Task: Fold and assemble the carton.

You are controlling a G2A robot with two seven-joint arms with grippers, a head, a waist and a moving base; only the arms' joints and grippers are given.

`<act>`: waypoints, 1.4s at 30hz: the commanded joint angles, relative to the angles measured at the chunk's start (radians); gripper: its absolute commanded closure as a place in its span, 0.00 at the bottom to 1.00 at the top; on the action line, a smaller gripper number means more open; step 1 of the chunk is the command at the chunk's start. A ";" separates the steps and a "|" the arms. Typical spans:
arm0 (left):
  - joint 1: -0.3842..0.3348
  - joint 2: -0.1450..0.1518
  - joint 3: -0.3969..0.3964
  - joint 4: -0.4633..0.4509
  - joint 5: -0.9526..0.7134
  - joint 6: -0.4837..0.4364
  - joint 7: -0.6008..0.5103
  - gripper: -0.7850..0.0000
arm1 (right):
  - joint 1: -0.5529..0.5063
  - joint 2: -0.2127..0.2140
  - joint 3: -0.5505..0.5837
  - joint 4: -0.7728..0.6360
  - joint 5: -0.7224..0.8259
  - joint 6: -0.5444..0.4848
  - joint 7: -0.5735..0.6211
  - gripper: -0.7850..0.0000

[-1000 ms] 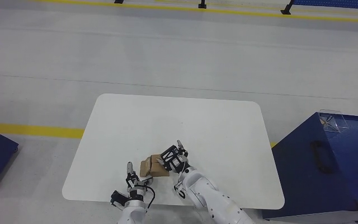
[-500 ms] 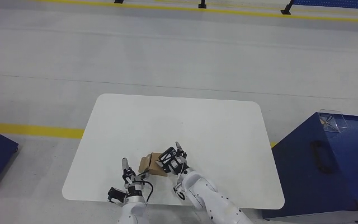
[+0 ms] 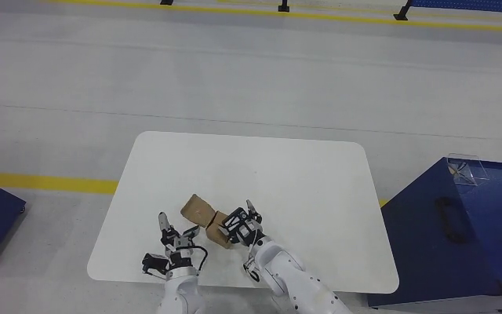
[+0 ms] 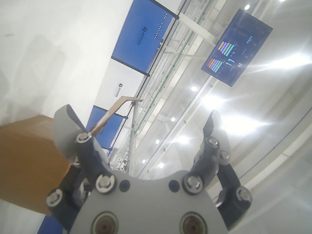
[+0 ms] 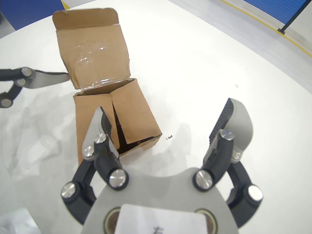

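Observation:
A small brown carton [image 3: 210,221] stands upright near the front edge of the white table [image 3: 314,180]. Its long lid flap [image 5: 91,49] is swung back, and two end flaps [image 5: 131,113] hang half shut over the open end. My right gripper [image 5: 165,113] is open at that open end, with one finger [image 5: 101,122] over the carton's mouth. My left gripper [image 4: 140,118] is open beside the carton [image 4: 24,161] and points upward. One of its fingers [image 5: 46,79] touches the edge of the lid flap. In the top view the left gripper [image 3: 174,230] sits just left of the carton.
A blue cabinet [image 3: 447,228] stands off the table's right side. A tiny dark speck [image 5: 169,137] lies on the table next to the carton. The far and right parts of the table offer free room.
The carton's lid flap has swung open toward the left and back. The left gripper has moved left along the front edge. The right gripper has barely moved.

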State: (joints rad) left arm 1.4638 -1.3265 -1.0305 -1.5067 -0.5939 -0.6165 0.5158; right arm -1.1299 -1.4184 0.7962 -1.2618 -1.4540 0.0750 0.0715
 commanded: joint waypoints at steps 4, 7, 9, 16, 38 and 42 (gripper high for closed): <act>-0.007 -0.007 -0.004 -0.010 0.032 0.032 -0.051 0.00 | -0.006 -0.002 0.008 -0.004 -0.012 0.000 0.006 0.00; -0.008 -0.011 -0.007 -0.013 0.042 0.044 -0.079 0.00 | -0.011 -0.003 0.014 -0.007 -0.016 -0.001 0.006 0.00; -0.007 -0.014 -0.010 -0.020 0.027 0.062 -0.094 0.00 | -0.015 -0.003 0.021 -0.009 -0.017 0.000 0.006 0.00; 0.040 -0.015 -0.062 -0.058 -0.054 0.227 -0.075 0.00 | -0.022 -0.004 0.036 -0.020 -0.039 -0.005 0.015 0.00; -0.111 -0.073 -0.048 0.163 -0.127 0.252 -0.072 0.00 | -0.039 -0.012 0.054 -0.027 -0.088 -0.042 0.053 0.00; -0.119 -0.076 -0.064 0.161 -0.115 0.221 -0.126 0.00 | -0.040 -0.015 0.055 -0.024 -0.095 -0.043 0.056 0.00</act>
State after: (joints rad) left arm 1.3439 -1.4027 -1.0883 -1.3426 -0.7191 -0.3868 0.4087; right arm -1.1693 -1.4324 0.8505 -1.2868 -1.5474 0.0324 0.1268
